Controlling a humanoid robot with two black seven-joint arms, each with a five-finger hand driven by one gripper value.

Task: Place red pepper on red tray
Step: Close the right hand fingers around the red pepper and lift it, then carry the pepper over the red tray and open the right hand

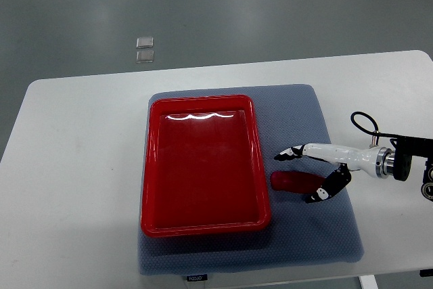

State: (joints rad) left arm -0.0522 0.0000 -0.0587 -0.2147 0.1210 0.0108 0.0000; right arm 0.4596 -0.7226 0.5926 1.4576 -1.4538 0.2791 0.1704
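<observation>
Right hand (318,170) comes in from the right edge, fingers spread wide and loose around the red pepper (292,181), not closed on it; thumb sits at the pepper's right end. Pepper lies flat on the grey mat (311,235), just right of the red tray (203,164), outside its rim. Mat sits on the white table (74,167).

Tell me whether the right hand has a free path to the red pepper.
Probably yes. The right hand is already at the red pepper, fingers spread above and beside it, not closed. Nothing lies between them on the grey mat; the red tray sits clear to the pepper's left.
</observation>
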